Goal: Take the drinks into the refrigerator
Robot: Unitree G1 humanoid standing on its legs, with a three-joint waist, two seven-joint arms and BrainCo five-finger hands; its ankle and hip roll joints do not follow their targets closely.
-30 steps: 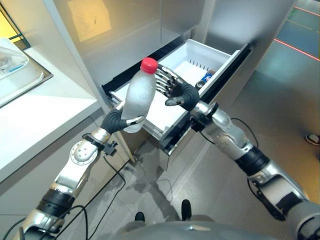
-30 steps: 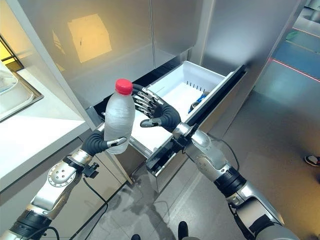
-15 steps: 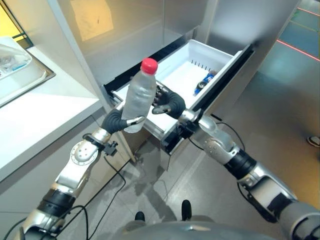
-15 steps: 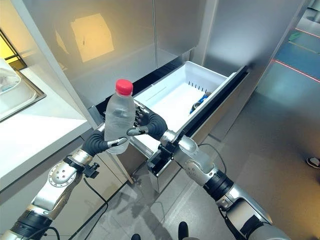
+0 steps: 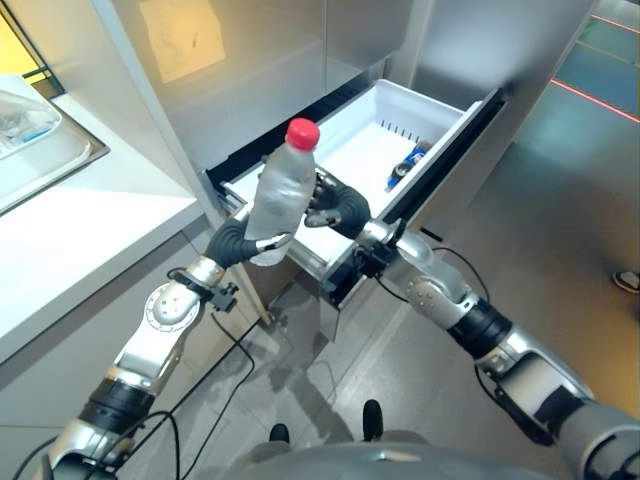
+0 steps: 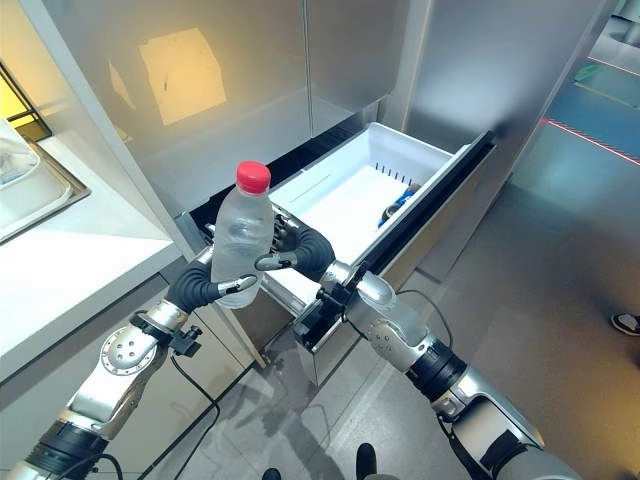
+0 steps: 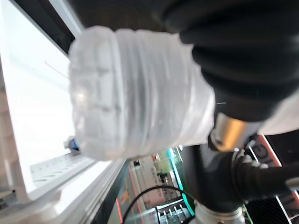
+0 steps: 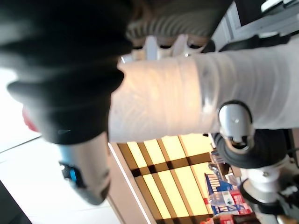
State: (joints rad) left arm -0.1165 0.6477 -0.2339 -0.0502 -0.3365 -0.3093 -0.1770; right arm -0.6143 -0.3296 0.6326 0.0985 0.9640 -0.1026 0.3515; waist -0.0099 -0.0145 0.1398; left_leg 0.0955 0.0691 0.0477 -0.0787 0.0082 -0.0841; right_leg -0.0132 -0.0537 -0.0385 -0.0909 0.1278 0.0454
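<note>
A clear plastic bottle [image 5: 280,195] with a red cap stands upright in the air over the near left corner of an open white refrigerator drawer [image 5: 432,100]. My left hand [image 5: 235,240] grips its lower part from the left. My right hand [image 6: 305,250] reaches in from the right, with fingers and thumb open beside the bottle's middle. In the right wrist view the bottle [image 8: 187,98] lies across my right hand [image 8: 60,70]. In the left wrist view the bottle's base [image 7: 135,93] sticks out beyond my left hand [image 7: 243,46]. A blue drink [image 5: 408,165] lies inside the drawer.
The drawer's dark front panel [image 5: 445,165] juts out toward the floor on the right. A white counter [image 5: 80,230] with a metal sink [image 5: 50,150] lies at the left. Steel refrigerator doors [image 6: 200,90] rise behind. A person's shoe [image 5: 628,280] shows at the far right.
My right hand came back from over the drawer, still open, to the bottle. The bottle has hardly moved.
</note>
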